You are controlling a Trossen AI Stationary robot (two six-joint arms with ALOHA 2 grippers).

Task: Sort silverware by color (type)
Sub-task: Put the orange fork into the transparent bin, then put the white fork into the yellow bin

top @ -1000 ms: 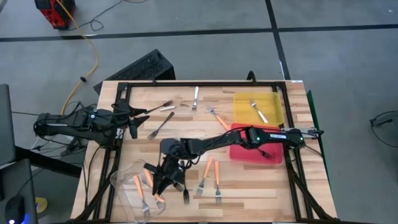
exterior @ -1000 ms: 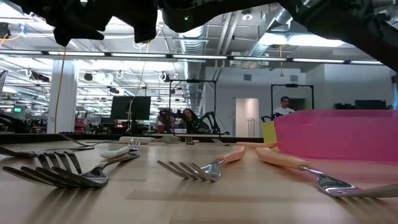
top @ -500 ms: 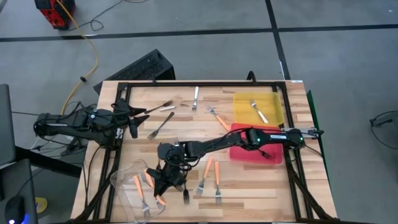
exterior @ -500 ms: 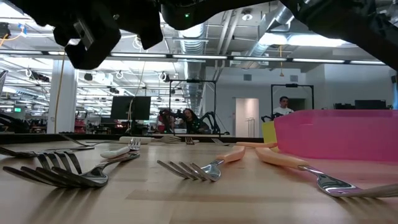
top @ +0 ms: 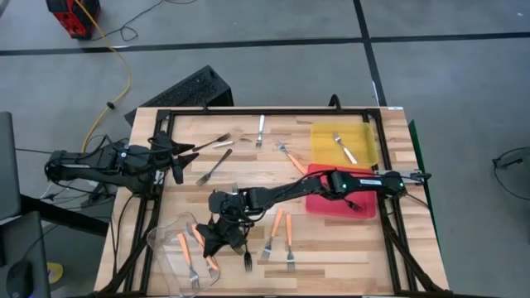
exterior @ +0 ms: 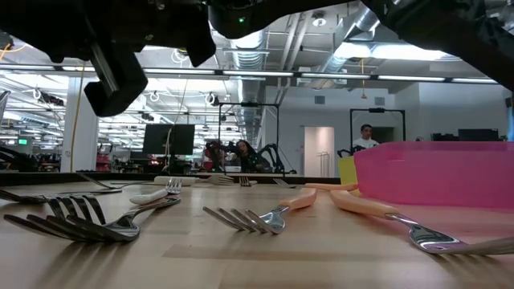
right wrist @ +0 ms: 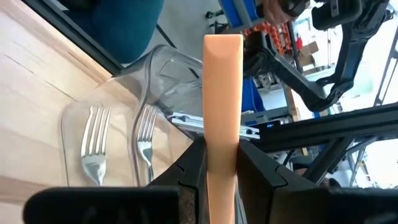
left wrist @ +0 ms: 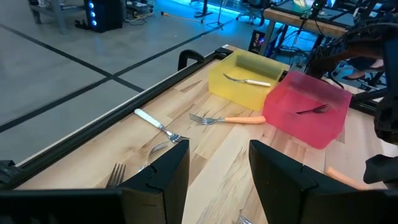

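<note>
My right gripper (top: pixel 215 238) reaches across to the near left of the table. It is shut on an orange-handled fork (right wrist: pixel 222 93) beside the clear tub (top: pixel 170 252). Two forks (right wrist: pixel 93 143) lie in the tub in the right wrist view. My left gripper (top: pixel 184 161) waits open above the far left of the table, nothing between its fingers (left wrist: pixel 168 174). Loose on the wood lie three dark forks (top: pixel 214 165), a white-handled fork (top: pixel 260 128) and orange-handled forks (top: pixel 273 232). One white-handled fork (top: pixel 344 147) lies in the yellow tray (top: pixel 364 132). My right gripper pinches the fork's orange handle (right wrist: pixel 222 140) between its two fingers (right wrist: pixel 194 162). The handle lies along the fingers, and its squared free end (right wrist: pixel 222 43) sticks out past the tips toward the tub. The gripper hides the tines. The fork is held nearly level, above the table.
A red tray (top: pixel 319 203) sits under my right arm at the right, with the yellow tray behind it. A black frame (top: pixel 265 112) runs around the table top. In the low view, forks (exterior: pixel 249 218) lie close to the near edge.
My right gripper has sunk a little by the tub and rolled about its own axis, turning the orange-handled fork with it. It has stayed shut on the fork.
</note>
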